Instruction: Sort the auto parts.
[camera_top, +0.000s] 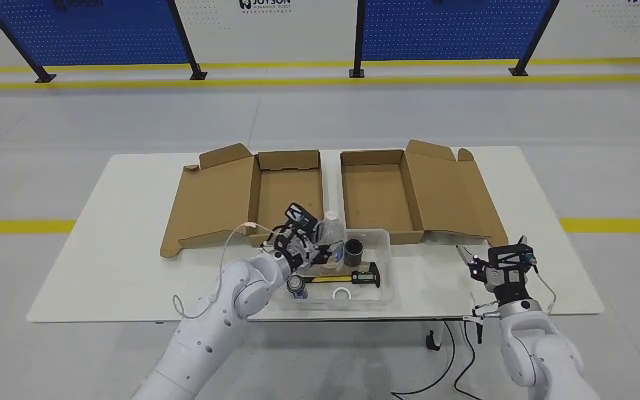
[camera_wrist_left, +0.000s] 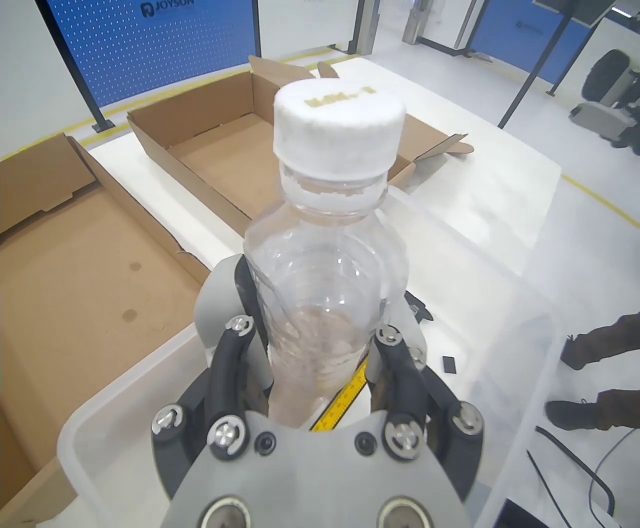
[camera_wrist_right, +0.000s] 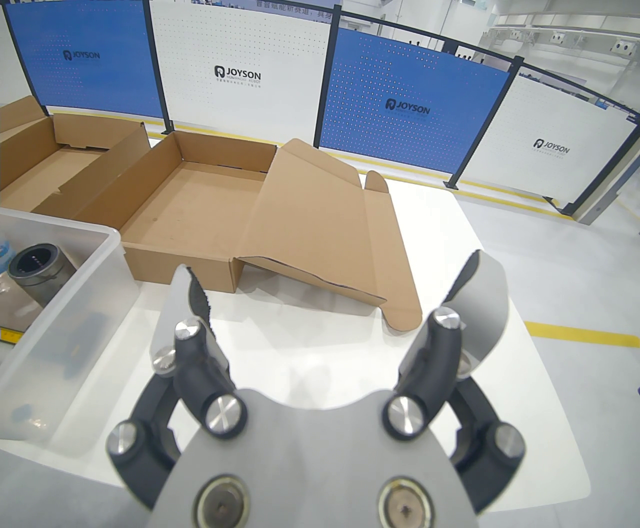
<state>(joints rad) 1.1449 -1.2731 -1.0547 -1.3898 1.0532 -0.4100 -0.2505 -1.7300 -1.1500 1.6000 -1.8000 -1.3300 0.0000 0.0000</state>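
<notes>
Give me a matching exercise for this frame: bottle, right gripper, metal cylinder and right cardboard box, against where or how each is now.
Things:
1. bottle
2. right gripper
3. metal cylinder
4. right cardboard box

States:
A. lies in the clear bin
B. sits on the table, lid flap folded out
C. held in the left gripper
D. open, above bare tabletop

Pairs: 1-C, 2-D, 3-A, 4-B
</notes>
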